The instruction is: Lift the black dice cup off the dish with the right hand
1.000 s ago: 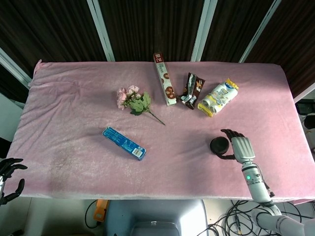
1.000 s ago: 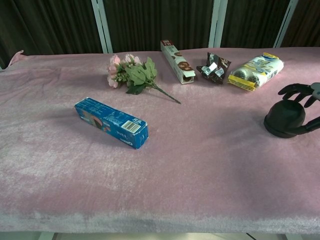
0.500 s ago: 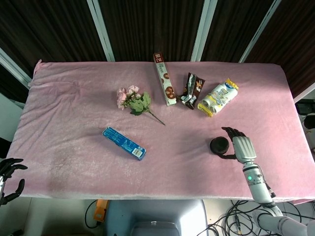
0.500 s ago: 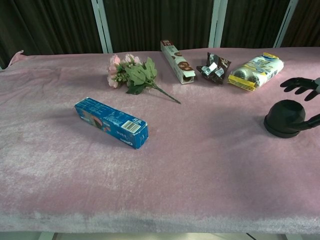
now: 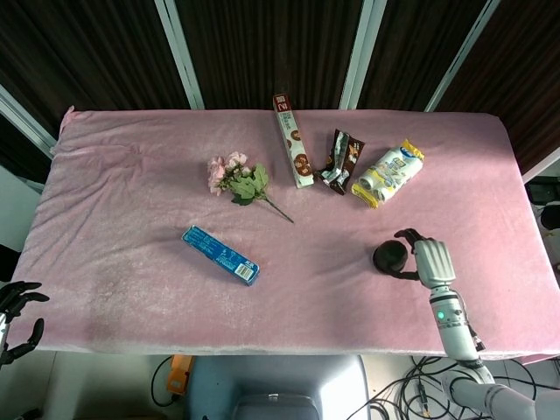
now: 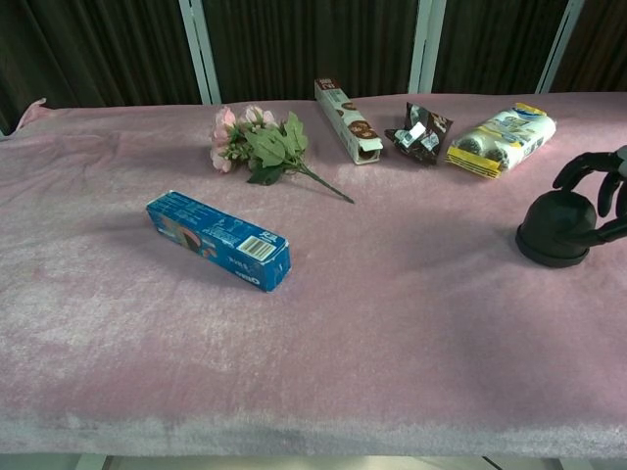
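The black dice cup (image 6: 558, 219) (image 5: 390, 256) stands mouth-down on its black dish (image 6: 551, 258) near the table's right front. My right hand (image 5: 426, 259) (image 6: 598, 186) is just to the right of the cup. Its fingers (image 6: 580, 172) curl over the cup's far side and its thumb lies by the near side. The fingers stay apart around the cup, and no firm grip shows. My left hand (image 5: 17, 313) hangs off the table's front left corner with its fingers spread and nothing in it.
A blue box (image 6: 217, 240) lies left of centre. Along the back are a pink flower sprig (image 6: 257, 143), a long biscuit box (image 6: 347, 120), a dark snack packet (image 6: 418, 132) and a yellow-white packet (image 6: 501, 139). The pink cloth's right edge (image 5: 521, 254) is close to the hand.
The right hand's fingers have curled in closer over the cup. The cup, the dish and the left hand have not moved.
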{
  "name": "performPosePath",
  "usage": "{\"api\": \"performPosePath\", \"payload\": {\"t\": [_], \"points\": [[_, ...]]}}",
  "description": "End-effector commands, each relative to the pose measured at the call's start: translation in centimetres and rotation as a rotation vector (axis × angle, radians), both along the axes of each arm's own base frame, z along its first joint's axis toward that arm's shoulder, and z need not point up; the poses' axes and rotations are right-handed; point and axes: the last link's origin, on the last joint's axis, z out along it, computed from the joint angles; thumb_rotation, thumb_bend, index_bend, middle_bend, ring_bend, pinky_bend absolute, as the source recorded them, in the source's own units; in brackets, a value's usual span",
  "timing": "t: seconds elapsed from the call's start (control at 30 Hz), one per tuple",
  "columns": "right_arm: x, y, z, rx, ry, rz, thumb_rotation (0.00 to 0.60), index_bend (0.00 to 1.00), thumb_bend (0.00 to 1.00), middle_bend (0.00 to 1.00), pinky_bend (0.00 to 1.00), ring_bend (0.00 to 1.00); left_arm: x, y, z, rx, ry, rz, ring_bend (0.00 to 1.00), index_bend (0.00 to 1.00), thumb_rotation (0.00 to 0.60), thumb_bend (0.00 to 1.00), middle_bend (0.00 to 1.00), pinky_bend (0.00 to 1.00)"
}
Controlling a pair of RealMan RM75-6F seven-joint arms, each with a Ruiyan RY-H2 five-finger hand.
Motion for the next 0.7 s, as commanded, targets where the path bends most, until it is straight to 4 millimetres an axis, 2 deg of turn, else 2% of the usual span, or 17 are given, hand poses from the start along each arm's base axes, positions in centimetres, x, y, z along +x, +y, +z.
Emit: {"api": "performPosePath", "payload": {"t": [0.03, 0.17, 0.23, 0.5, 0.7], "points": [[0.1, -0.1, 0.0, -0.020, -0.002, 0.006, 0.600, 0.57, 0.22, 0.52, 0.73, 0.68, 0.0, 0.0, 0.0, 0.000, 0.000, 0.000, 0.16, 0.39, 0.600, 0.47, 0.24, 0.47], [0.0, -0.1, 0.2, -0.080, -0.003, 0.025, 0.600, 0.70, 0.22, 0.61, 0.80, 0.76, 0.0, 0.0, 0.0, 0.000, 0.001, -0.001, 0.16, 0.39, 0.600, 0.47, 0.24, 0.47], [0.0, -0.1, 0.3, -0.098, -0.013, 0.035, 0.600, 0.73, 0.22, 0.62, 0.81, 0.77, 0.0, 0.0, 0.0, 0.000, 0.001, -0.001, 0.16, 0.39, 0.600, 0.47, 0.24, 0.47], [0.0, 0.7, 2.1, -0.163, -0.074, 0.080, 0.600, 0.76, 0.22, 0.63, 0.83, 0.78, 0.0, 0.0, 0.0, 0.001, -0.002, 0.000, 0.16, 0.39, 0.600, 0.47, 0.24, 0.47], [-1.8, 2.7, 3.7, -0.159, 0.001, 0.033, 0.600, 0.76, 0.22, 0.63, 0.83, 0.78, 0.0, 0.0, 0.0, -0.002, -0.002, -0.002, 0.16, 0.39, 0.600, 0.47, 0.24, 0.47]]}}
